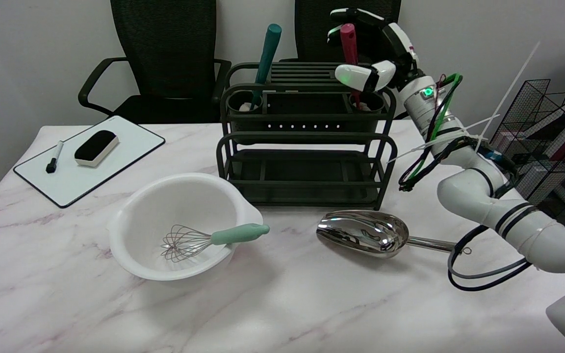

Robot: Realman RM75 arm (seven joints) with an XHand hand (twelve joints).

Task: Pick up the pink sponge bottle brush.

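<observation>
Up front there's a white bowl (184, 225) with a whisk (209, 239) in it and a shiny metal scoop (368, 234) beside it. Behind them is the dark rack (304, 142), and the pink brush (350, 54) stands upright in its top right cup, sponge end hidden down inside. The right hand (375, 49) is around the handle, but can't tell if it's actually gripping yet. Looks light with a stiff, maybe slick plastic handle, so I'd grab mid-handle and pull straight up
</observation>
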